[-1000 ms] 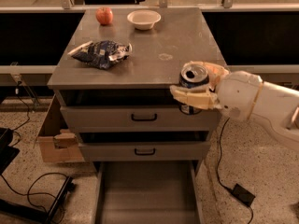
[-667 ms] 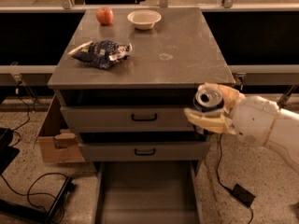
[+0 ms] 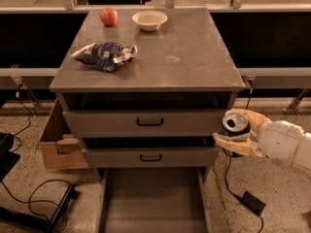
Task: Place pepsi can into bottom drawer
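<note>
My gripper [image 3: 239, 131] is at the right of the cabinet, level with the top drawer front, and is shut on the pepsi can [image 3: 235, 126], a dark can whose silver top faces up. The can is held upright in the air, just off the cabinet's right side. The bottom drawer [image 3: 153, 203] is pulled out below and to the left of the can; its flat grey floor shows nothing in it. The white arm runs off to the right edge.
On the cabinet top [image 3: 194, 67] lie a blue chip bag [image 3: 105, 55], a red apple [image 3: 108, 16] and a white bowl [image 3: 149, 20]. Two upper drawers with black handles [image 3: 149, 122] are shut. A cardboard box [image 3: 59, 147] and cables lie on the floor at left; a black adapter [image 3: 253, 202] lies at right.
The gripper with the can has moved down and to the right, from beside the cabinet top's right edge to level with the top drawer.
</note>
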`<control>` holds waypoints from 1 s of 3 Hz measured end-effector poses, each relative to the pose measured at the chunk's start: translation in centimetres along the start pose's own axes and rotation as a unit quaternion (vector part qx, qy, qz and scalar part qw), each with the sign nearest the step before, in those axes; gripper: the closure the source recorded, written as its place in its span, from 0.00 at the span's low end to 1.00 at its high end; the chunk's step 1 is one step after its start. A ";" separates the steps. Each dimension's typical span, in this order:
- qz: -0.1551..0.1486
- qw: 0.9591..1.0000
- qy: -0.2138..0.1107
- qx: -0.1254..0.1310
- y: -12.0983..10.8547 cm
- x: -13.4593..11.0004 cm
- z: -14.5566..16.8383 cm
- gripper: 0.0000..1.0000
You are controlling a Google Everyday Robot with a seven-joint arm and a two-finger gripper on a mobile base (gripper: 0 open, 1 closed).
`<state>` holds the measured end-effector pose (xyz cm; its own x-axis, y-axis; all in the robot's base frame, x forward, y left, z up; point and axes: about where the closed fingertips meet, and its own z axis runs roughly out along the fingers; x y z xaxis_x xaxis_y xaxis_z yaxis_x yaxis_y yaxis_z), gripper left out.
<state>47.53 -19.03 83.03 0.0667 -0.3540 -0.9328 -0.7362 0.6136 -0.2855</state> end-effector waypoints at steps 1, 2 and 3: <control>0.004 1.000 -0.004 -0.008 0.3 0.3 0.7 1.00; 0.019 0.999 -0.022 -0.024 1.7 2.3 2.8 1.00; 0.042 0.996 -0.060 -0.045 4.6 7.0 7.7 1.00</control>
<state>49.83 -13.24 73.50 0.0781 -0.2139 -0.9737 -0.7995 0.5701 -0.1893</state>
